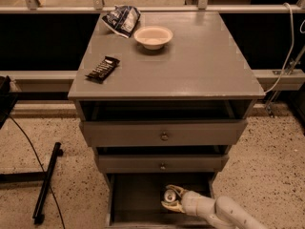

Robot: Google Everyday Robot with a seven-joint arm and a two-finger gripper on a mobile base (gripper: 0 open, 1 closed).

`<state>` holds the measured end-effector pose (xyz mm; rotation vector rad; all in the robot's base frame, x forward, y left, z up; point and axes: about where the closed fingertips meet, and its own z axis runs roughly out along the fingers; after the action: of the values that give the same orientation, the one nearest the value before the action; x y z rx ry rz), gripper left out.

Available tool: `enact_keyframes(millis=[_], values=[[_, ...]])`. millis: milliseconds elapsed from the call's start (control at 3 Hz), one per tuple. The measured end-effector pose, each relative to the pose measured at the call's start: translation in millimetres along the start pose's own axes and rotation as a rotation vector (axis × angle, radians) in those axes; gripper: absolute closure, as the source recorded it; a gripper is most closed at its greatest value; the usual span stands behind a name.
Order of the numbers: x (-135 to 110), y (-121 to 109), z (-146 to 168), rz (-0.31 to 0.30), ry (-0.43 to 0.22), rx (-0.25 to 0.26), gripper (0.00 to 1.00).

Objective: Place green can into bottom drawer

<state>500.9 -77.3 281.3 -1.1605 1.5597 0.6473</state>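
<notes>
The bottom drawer [133,199] is pulled open at the foot of the grey cabinet. The green can [169,194] is inside it, right of the middle, with its silver top facing up. My gripper [172,199] reaches into the drawer from the lower right. Its fingers [177,190] sit on either side of the can and are shut on it. The can's lower part is hidden by the gripper, and I cannot tell whether it touches the drawer floor.
The two upper drawers [164,136] with round knobs stick out slightly above the gripper. On the cabinet top [190,66] are a white bowl [153,36], a crumpled chip bag [121,19] and a dark snack bar [102,68]. A black pole [46,182] lies on the floor at left.
</notes>
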Motion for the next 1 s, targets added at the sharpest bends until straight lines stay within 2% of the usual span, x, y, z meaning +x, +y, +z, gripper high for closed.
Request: enact_keyframes(millis=[333, 1000], values=[[23.0, -13.0, 5.8, -0.039, 0.004, 0.003, 0.75], [77.0, -23.8, 18.0, -0.011, 0.062, 0.001, 0.28]])
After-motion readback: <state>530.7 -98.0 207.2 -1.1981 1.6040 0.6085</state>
